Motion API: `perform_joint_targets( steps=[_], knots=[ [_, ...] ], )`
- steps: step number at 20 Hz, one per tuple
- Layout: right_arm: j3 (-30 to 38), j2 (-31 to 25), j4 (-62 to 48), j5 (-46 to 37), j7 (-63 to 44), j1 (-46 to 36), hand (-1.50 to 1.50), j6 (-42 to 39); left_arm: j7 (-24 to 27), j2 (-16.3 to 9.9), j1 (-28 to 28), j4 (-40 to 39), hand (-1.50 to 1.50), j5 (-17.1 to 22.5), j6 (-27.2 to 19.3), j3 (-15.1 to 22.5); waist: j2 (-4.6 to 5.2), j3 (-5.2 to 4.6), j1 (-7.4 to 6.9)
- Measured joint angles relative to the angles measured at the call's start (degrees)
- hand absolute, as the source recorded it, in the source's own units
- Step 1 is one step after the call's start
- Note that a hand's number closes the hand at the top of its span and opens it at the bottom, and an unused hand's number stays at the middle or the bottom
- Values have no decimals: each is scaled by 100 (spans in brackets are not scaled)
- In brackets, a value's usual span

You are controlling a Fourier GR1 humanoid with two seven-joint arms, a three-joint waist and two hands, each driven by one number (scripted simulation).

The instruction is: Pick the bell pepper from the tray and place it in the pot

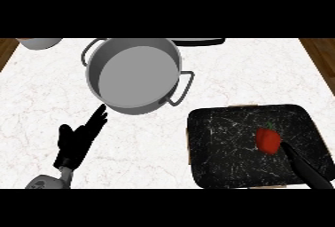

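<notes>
Red bell pepper (267, 140) sits on the black marbled tray (226, 150), just beyond the fingertips of the right robot hand (306, 167). That robot hand's fingers are straight, holding nothing, lying over the tray's near right part. Left robot hand (77, 141) is open, fingers straight, empty, over the white marble counter (39, 102). Grey two-handled pot (134, 73) stands just past the left robot hand's fingertips, apart from the tray.
</notes>
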State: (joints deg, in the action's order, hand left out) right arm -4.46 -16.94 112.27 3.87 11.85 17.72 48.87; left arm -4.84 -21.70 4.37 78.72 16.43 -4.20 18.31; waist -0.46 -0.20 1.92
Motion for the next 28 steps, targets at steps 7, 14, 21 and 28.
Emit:
perform_joint_targets(
  steps=[7, 14, 21, 28],
  knots=[
    [-131, -820, 1223, -215, -2387, 500, -150, 18, -12, 106, 60, 6, 0, -73, 77, -1, 42, 4, -145],
    [-101, -1280, 853, 252, -3742, -104, -150, -667, -22, 291, 154, -57, 0, -226, 90, 18, 53, 19, -228],
    [-321, -1182, -154, 464, -3586, -344, -150, -1616, -146, 375, 174, -80, 0, -313, 186, -141, 49, 23, -213],
    [-115, -654, -737, 197, -2788, -42, -150, -1859, -45, 514, 68, -74, 0, -524, 383, -370, 31, 30, -183]
  ],
)
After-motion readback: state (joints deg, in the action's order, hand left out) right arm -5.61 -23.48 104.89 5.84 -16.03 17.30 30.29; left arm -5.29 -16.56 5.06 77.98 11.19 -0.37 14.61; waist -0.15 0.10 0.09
